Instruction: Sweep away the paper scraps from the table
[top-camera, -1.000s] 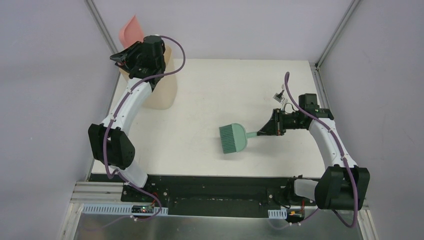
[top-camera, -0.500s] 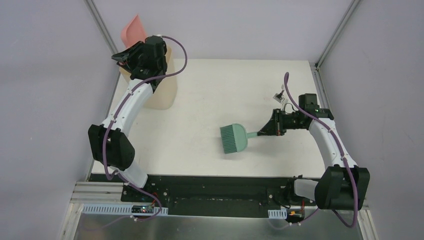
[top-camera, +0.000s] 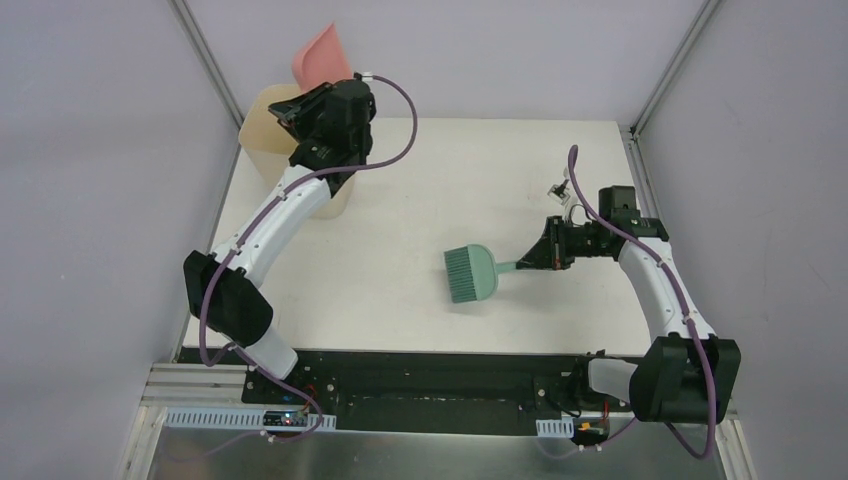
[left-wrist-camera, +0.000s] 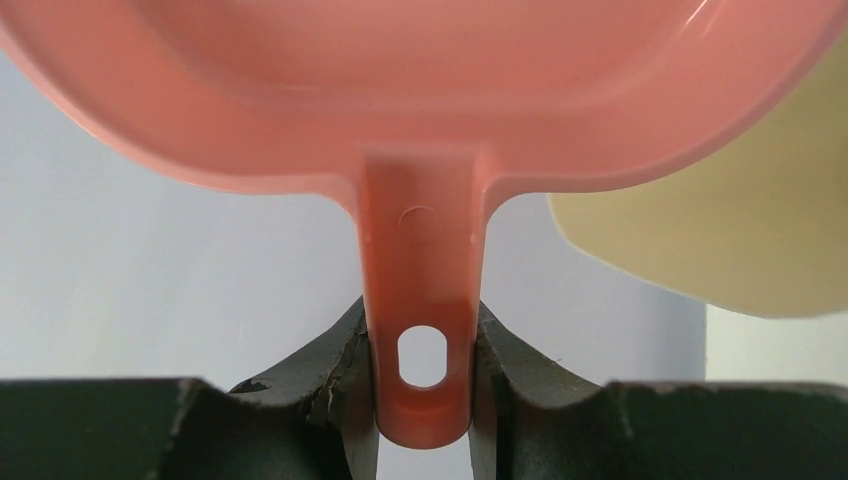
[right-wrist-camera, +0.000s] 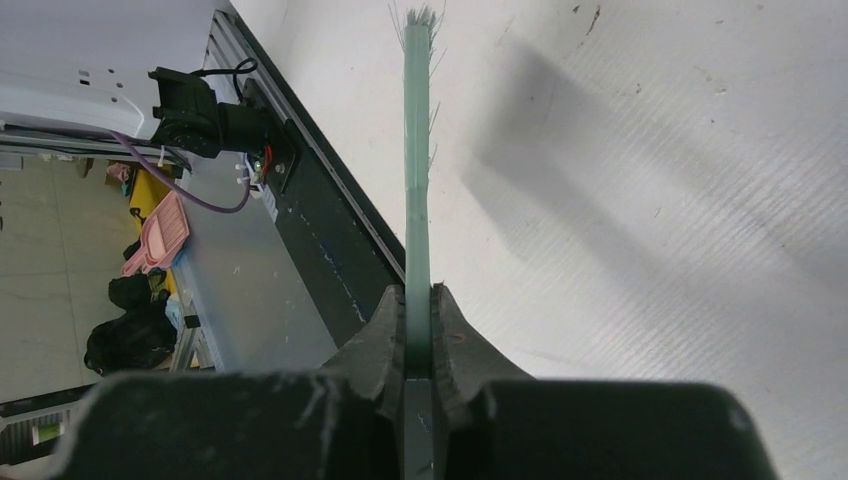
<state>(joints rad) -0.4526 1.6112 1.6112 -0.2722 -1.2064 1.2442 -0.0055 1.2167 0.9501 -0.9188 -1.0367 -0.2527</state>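
Note:
No paper scraps show in any view. My left gripper (top-camera: 318, 100) is shut on the handle of the pink dustpan (top-camera: 320, 55), held high and tilted beside the cream bin (top-camera: 268, 125) at the far left corner. In the left wrist view the dustpan handle (left-wrist-camera: 420, 300) sits clamped between my fingers (left-wrist-camera: 345, 400), and the pan looks empty. My right gripper (top-camera: 528, 262) is shut on the handle of the teal hand brush (top-camera: 470, 275), whose head is near the middle of the white table (top-camera: 420, 200). The right wrist view shows the brush (right-wrist-camera: 417, 150) edge-on.
The cream bin also shows in the left wrist view (left-wrist-camera: 720, 200) at the right. A small grey camera is mounted on my right gripper. The black front edge (top-camera: 420, 365) runs along the near side.
My left arm has swung the dustpan to the right, uncovering more of the bin's rim. The right arm and brush have barely moved.

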